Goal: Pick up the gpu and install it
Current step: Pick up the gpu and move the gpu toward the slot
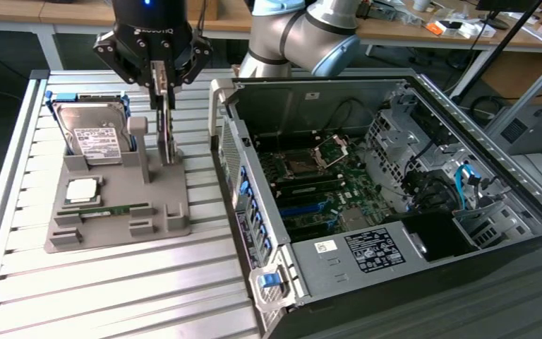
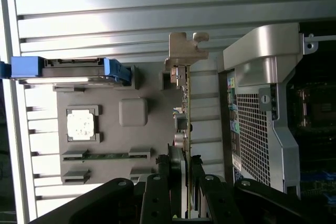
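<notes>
Gpu gripped, not yet lifted or installed.
End effector [image 1: 163, 86] pinching thin green gpu card with silver bracket [image 1: 166, 131], upright in grey plastic holder [image 1: 111, 227] beside open black computer case [image 1: 299, 106].

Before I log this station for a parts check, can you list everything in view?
gpu: one, green, standing on edge in the holder, on the side toward the exterior view's right
hard drive: one, silver with blue carrier, propped at the holder's far end
processor chip: one, silver, flat on the holder
RAM stick: one, green, flat on the holder
holder: one, grey, on the table
computer case: one, black and grey, open, exterior view's right
table: one, silver, slatted
gripper: one, black, closed on the gpu's top edge
arm: one, grey and blue, behind the case
</notes>
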{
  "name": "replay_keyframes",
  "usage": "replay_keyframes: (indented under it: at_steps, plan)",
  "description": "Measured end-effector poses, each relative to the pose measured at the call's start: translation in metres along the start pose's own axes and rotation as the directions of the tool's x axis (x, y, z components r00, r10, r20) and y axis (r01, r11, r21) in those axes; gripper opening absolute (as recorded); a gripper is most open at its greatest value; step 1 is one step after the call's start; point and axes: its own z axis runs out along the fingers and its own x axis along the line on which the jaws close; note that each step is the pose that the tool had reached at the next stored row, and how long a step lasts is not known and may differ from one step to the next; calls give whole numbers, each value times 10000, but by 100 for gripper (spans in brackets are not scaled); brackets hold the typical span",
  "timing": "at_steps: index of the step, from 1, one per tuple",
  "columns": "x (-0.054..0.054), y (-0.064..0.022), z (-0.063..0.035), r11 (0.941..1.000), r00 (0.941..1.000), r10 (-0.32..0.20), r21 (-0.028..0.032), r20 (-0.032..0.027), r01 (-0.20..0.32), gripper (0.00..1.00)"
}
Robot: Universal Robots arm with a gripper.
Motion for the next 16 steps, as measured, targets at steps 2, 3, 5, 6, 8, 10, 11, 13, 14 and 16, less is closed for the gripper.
replay_keyframes:
  at_steps: [2, 3, 5, 6, 8, 10, 11, 13, 14, 16]
  plan:
    - [0, 0, -7, 10000, 10000, 0, 0, 0, 0, 27]
    - [0, 0, -11, 10000, 10000, 0, 0, -1, 0, 27]
    - [0, 1, -19, 10000, 10000, 1, -2, 0, -1, 27]
    - [-1, 1, -26, 10000, 10000, 0, -3, 0, 0, 27]
    - [-1, 1, -35, 10000, 10000, 0, -3, 0, 0, 27]
    - [-1, 2, -49, 10000, 10000, 0, -5, 0, 0, 27]
    - [-1, 2, -53, 10000, 10000, 0, -4, -1, 0, 27]
    - [-2, 2, -59, 10000, 10000, 0, -6, 0, 0, 27]
    - [-2, 2, -65, 10000, 10000, 0, -6, -1, 0, 27]
    - [-2, 3, -73, 10000, 10000, 1, -8, -1, -1, 27]
